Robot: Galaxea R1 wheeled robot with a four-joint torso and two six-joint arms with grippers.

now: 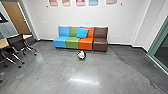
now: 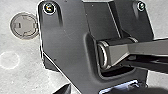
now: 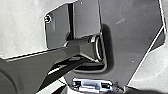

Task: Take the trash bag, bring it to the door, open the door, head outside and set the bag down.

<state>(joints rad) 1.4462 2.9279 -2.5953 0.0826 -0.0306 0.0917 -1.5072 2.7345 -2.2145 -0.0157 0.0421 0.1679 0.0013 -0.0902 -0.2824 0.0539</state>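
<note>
Out on the floor [image 1: 92, 72] in the head view, I've got the bag [image 1: 81, 54], a rounded black-and-white bundle sitting just in front of the row of seats. Left to right it's the light blue seat [image 1: 61, 41], the green seat [image 1: 72, 42], the orange seat [image 1: 85, 43], then the brown seat [image 1: 100, 43], with a blue cushion [image 1: 82, 33] leaning across the green and orange backs. Pictures [image 1: 80, 2] up on the wall [image 1: 47, 22], a black chair [image 1: 16, 43] by the table [image 1: 3, 43] over at the left, a green frame [image 1: 155, 43] at the right.

Over to the left wrist: pale floor, a round cover [image 2: 24, 25] set in it beside my own dark plate. Left jaws, open or closed? Can't tell.

Right wrist now: plate and jointed bar over pale floor, and I can't tell how the right jaws stand either.
</note>
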